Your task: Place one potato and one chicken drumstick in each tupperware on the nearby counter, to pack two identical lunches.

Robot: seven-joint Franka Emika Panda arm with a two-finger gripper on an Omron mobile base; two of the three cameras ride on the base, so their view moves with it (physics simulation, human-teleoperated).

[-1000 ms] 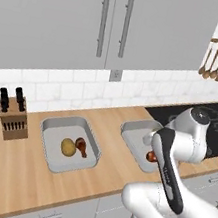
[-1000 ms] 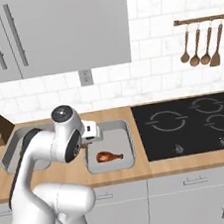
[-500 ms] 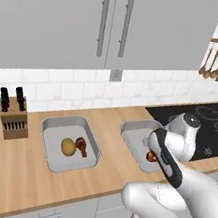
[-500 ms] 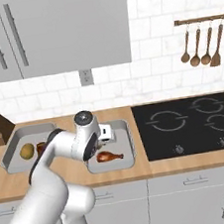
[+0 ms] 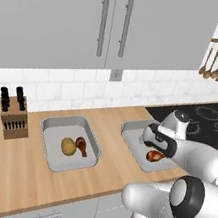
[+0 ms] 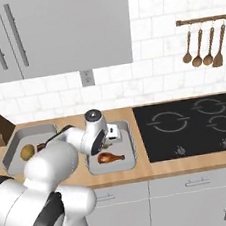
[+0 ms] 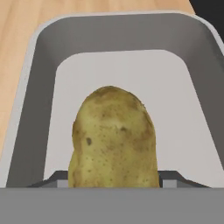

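My gripper [image 7: 113, 177] is shut on a yellow-brown potato [image 7: 113, 140] and holds it just above the floor of the right tupperware [image 7: 41, 87]. From the base, the gripper [image 6: 112, 133] hangs over the back of that tupperware [image 6: 132, 143], where a chicken drumstick [image 6: 110, 158] lies near the front. The same drumstick [image 5: 154, 155] shows beside my hand in the left base view. The left tupperware [image 5: 53, 121] holds a second potato [image 5: 68, 146] and a second drumstick [image 5: 81, 146] side by side. Both containers sit on the wooden counter [image 5: 18, 176].
A wooden knife block [image 5: 12, 114] stands at the counter's far left. The black stovetop [image 6: 192, 124] lies right of the right tupperware. Wooden utensils [image 6: 202, 48] hang on the wall above it. Grey wall cabinets [image 5: 110, 25] hang over the counter.
My hand has shifted a little to the right with the potato, staying above the right tupperware. The food in both tupperwares has stayed put.
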